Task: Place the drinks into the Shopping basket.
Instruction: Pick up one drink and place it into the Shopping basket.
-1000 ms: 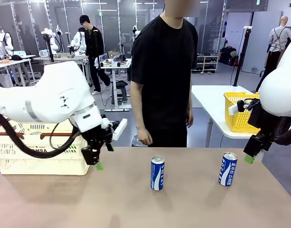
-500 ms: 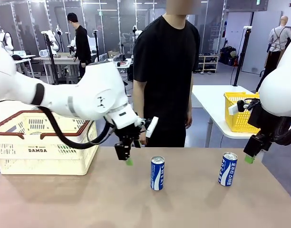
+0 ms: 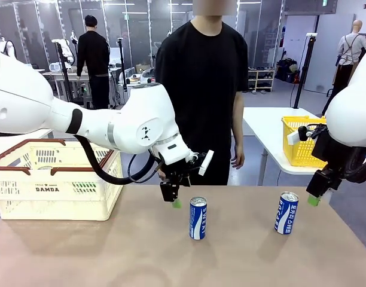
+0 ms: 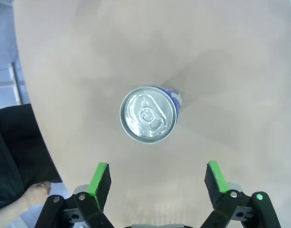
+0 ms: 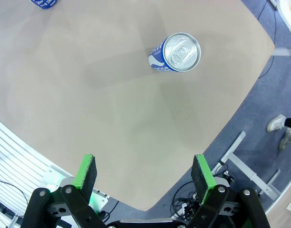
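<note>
Front: your left pincer [image 3: 172, 198] hangs wide just beside the middle can [image 3: 198, 218]. The right can [image 3: 286, 213] stands near the right pincer [image 3: 314, 198], and the basket [image 3: 27, 170] is far left on the counter [image 3: 111, 251].

Left wrist: the middle can [image 4: 148, 114] is upright ahead of the left pincer [image 4: 157, 166]. This looks like the approach, so centre, drop and close.

Right wrist: the right pincer [image 5: 144, 161] is wide and empty, with the right can [image 5: 179, 52] ahead.

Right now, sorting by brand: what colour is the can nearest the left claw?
The can is blue with white lettering; clearest in the front view.
</note>
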Controlling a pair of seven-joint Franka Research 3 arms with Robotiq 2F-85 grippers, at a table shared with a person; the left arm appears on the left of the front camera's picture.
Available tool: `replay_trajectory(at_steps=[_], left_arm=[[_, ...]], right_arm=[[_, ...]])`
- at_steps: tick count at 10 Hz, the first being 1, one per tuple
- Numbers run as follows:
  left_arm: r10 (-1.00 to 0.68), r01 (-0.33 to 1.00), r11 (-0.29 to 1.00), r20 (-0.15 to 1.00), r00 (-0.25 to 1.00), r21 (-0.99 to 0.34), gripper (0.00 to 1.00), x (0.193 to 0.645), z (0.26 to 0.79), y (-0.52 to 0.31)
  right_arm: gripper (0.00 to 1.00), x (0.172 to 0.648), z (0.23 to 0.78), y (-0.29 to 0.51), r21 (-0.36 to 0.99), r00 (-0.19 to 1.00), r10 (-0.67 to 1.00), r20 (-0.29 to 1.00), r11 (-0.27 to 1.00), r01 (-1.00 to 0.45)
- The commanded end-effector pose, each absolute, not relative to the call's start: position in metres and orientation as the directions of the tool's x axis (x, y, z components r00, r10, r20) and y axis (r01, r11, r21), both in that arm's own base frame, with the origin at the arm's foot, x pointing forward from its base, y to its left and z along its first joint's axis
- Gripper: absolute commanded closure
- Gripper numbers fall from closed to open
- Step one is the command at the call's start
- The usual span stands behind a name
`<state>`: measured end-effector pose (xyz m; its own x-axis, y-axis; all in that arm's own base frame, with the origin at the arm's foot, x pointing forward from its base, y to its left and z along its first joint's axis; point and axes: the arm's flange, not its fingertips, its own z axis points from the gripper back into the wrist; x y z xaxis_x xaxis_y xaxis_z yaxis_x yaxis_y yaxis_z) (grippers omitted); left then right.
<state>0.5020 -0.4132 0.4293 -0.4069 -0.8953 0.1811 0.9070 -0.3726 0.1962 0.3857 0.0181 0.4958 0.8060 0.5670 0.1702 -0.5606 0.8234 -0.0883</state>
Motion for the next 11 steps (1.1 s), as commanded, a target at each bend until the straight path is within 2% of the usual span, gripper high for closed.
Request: replay_trajectory(at_steps=[1,7,9,11], left_arm=[[-0.897,0.912,-0.365,0.191,-0.398,0.188,0.0,0.501,0.426,-0.415],[-0.891,0.897,-0.384,0.167,-0.422,0.217,0.0,0.505,0.425,-0.429],[-0.882,0.906,-0.393,0.214,-0.42,0.156,0.0,0.507,0.42,-0.446],[-0.89,0.908,-0.397,0.185,-0.417,0.134,0.0,0.508,0.41,-0.459]], right_arm=[[0.0,0.385,0.497,0.016,-0.09,0.806,0.569,0.165,0.822,-0.562],[0.0,0.385,0.497,0.016,-0.09,0.806,0.569,0.165,0.822,-0.562],[0.0,0.385,0.497,0.016,-0.09,0.806,0.569,0.165,0.822,-0.562],[0.0,0.385,0.497,0.016,-0.09,0.806,0.569,0.165,0.822,-0.562]])
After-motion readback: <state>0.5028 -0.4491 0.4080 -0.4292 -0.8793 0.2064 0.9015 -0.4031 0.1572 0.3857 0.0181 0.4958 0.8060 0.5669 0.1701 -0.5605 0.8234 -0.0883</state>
